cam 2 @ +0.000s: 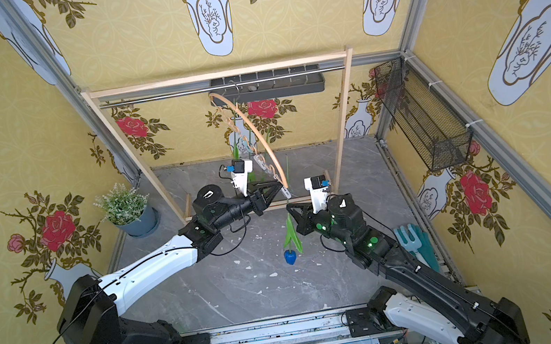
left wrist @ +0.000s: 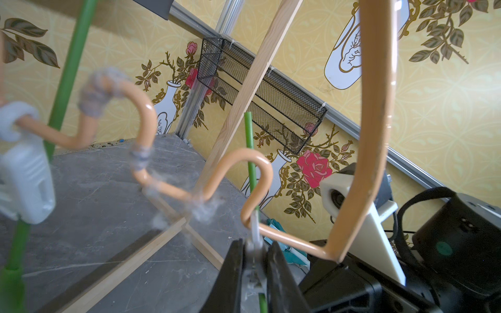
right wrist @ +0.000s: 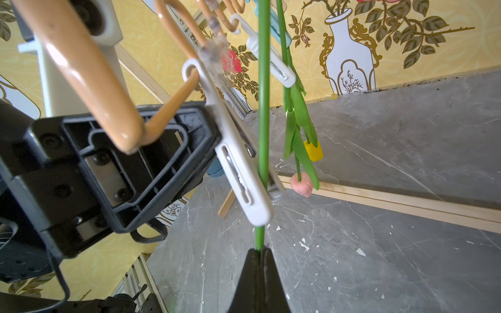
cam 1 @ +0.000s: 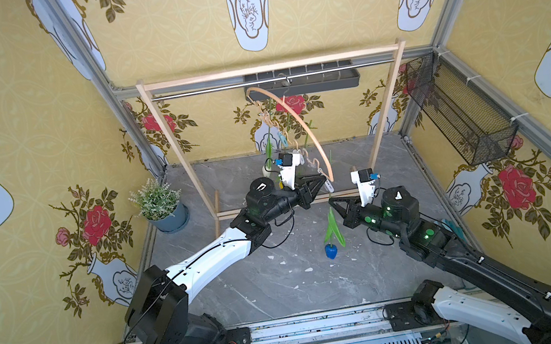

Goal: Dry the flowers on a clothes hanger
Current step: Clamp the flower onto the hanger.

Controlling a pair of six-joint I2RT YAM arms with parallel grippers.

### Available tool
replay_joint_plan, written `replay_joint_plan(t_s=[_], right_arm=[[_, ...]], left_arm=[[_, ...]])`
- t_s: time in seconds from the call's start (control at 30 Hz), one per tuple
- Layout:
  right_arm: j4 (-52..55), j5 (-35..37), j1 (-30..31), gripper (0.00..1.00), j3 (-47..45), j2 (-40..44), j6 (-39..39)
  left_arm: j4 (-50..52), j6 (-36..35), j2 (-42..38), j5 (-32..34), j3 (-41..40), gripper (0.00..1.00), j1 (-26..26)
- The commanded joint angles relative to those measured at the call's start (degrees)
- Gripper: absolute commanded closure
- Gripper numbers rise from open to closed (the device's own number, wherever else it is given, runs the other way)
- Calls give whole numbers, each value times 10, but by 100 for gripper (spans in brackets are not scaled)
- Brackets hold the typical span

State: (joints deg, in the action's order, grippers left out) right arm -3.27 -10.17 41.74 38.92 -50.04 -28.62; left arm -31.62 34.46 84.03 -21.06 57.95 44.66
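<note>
right gripper (right wrist: pixel 260 252) tight on thin green stem (right wrist: pixel 263 108), left gripper (left wrist: pixel 254 248) around smooth white peg (right wrist: pixel 241 184)

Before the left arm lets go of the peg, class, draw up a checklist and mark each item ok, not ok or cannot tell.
1. The right end effector is shut on the blue tulip's stem: ok.
2. The left end effector is squeezing the white peg: ok.
3. The stem passes between the peg's two halves: ok.
4. The peg pinches the stem on its own: cannot tell.
5. The clothes hanger is hooked over the metal rail: ok.
6. The yellow tulip and pink tulip hang head down from the hanger: ok.
</note>
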Motion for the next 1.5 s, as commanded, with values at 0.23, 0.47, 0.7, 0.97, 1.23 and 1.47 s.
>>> replay_joint_plan(t_s=[0.23, 0.47, 0.7, 0.97, 1.23, 1.47], right_arm=[[-40, -25, 4, 100, 10, -1, 18], [-41, -23, 4, 100, 13, -1, 20], [-46, -21, 4, 100, 16, -3, 23], [-43, -18, 3, 100, 31, -14, 35], [-37, -16, 3, 100, 34, -14, 36], [-36, -15, 3, 100, 35, -10, 35]], left_arm=[[-11, -3, 1, -1, -10, 87, 0], [-15, 2, 0, -1, -13, 81, 0], [-20, 6, 1, -1, -17, 83, 0], [-20, 5, 0, -1, -16, 83, 0], [-18, 4, 0, 0, -15, 79, 0], [-17, 4, -2, 5, -13, 74, 0]])
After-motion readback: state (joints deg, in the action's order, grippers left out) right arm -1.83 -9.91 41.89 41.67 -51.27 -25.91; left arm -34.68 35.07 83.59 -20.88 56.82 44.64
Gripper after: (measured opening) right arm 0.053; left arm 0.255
